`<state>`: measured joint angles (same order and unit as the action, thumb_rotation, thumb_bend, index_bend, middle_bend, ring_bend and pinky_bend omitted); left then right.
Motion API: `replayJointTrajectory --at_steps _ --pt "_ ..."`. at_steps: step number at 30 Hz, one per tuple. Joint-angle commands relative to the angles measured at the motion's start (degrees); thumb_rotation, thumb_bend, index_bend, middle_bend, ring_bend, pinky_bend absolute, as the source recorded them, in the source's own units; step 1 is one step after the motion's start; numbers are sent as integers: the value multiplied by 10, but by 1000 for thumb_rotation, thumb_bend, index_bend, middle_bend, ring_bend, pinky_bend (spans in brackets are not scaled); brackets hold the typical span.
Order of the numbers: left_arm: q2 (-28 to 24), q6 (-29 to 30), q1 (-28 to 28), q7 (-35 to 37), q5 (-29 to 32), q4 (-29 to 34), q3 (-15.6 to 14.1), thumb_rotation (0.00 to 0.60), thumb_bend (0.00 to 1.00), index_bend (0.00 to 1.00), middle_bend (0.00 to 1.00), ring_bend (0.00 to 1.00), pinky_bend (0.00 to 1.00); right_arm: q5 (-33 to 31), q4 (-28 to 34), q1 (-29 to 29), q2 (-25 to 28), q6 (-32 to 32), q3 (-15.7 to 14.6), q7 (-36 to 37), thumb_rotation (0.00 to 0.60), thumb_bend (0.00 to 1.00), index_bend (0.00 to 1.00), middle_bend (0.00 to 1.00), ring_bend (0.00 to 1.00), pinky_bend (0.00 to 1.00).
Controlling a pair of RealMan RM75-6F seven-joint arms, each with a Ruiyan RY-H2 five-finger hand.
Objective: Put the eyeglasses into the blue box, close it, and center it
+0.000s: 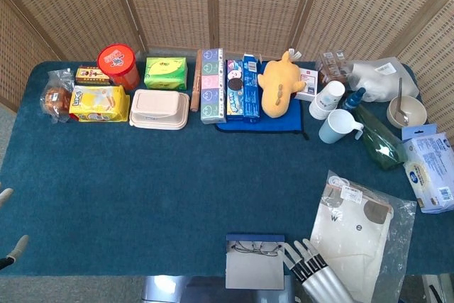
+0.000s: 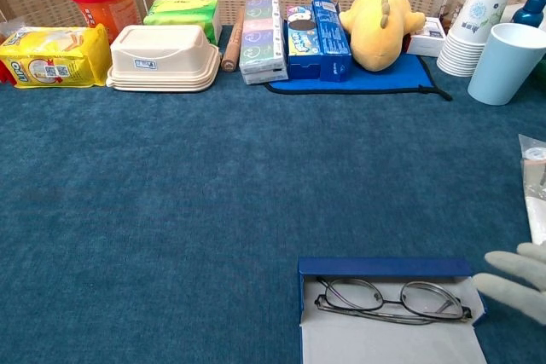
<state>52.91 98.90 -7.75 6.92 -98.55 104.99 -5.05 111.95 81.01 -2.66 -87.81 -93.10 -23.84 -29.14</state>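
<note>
Your glasses already lie inside the blue box, folded flat along the box's far wall, so the first part of the job looks done. What is left, by my reading, is closing it and centring it: the box stands open, with its pale flap spread toward you from the glasses, and it sits at the table's near edge, a little to the left of the yellow plush line and well away from it, so it will need to travel toward the plush row once shut. Your right hand is just beside the box on its right, fingers spread and holding nothing; in the chest view its fingertips hover close to the box's right end, apart from it as far as I can tell. The glasses are just left of that hand, between it and the box's left wall. Your left hand is far off to the box's left, at the table's edge, only a couple of fingertips showing, and I cannot tell whether it is open or closed. A plastic bag lies right of the box, just beyond your right hand, so mind it as you reach for the flap
</note>
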Motion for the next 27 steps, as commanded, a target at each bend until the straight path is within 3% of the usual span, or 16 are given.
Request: replayJointTrajectory --at_steps 1,27 --pt "-1 7 -5 5 -4 -5 -3 600 281 61 25 0 0 13 -18 10 -14 2 9 11 600 172 0 27 0 101" --pt "-22 91 -55 37 -37 -40 -17 600 281 58 26 0 0 59 -146 54 -89 -16 34 108 600 164 0 0 0 92"
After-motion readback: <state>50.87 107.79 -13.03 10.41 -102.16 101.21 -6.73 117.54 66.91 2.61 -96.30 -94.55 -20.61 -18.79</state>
